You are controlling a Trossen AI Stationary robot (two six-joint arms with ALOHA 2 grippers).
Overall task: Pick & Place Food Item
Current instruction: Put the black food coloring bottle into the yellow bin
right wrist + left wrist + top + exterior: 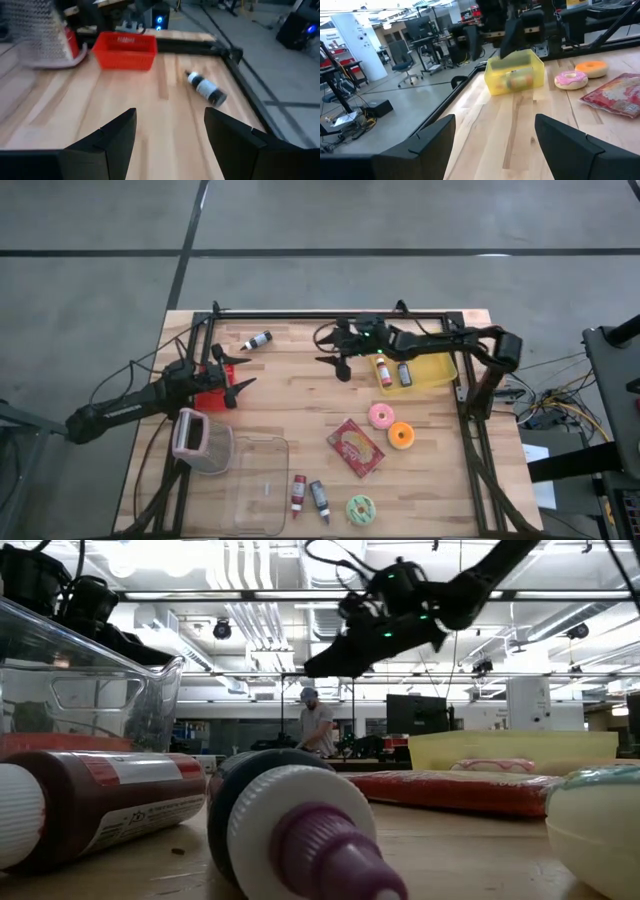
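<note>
My right gripper [334, 352] is open and empty, above the table just left of the yellow bin [438, 370], which holds two small bottles [394, 372]. A dark bottle with a white label [257, 340] lies on its side at the far left; it also shows in the right wrist view [206, 88]. My left gripper [232, 376] is open and empty, over the red basket [212, 397]. A pink donut [381, 416], an orange donut [401, 436], a green donut [360, 509] and a red snack packet [356, 447] lie on the table.
A clear plastic tub [258, 485] and a pink-rimmed mesh container [196, 440] stand at the near left. Two sauce bottles [308, 496] lie beside the tub. A black frame [330, 316] borders the table. Bare wood lies between the grippers. A person stands far back in the room [317, 723].
</note>
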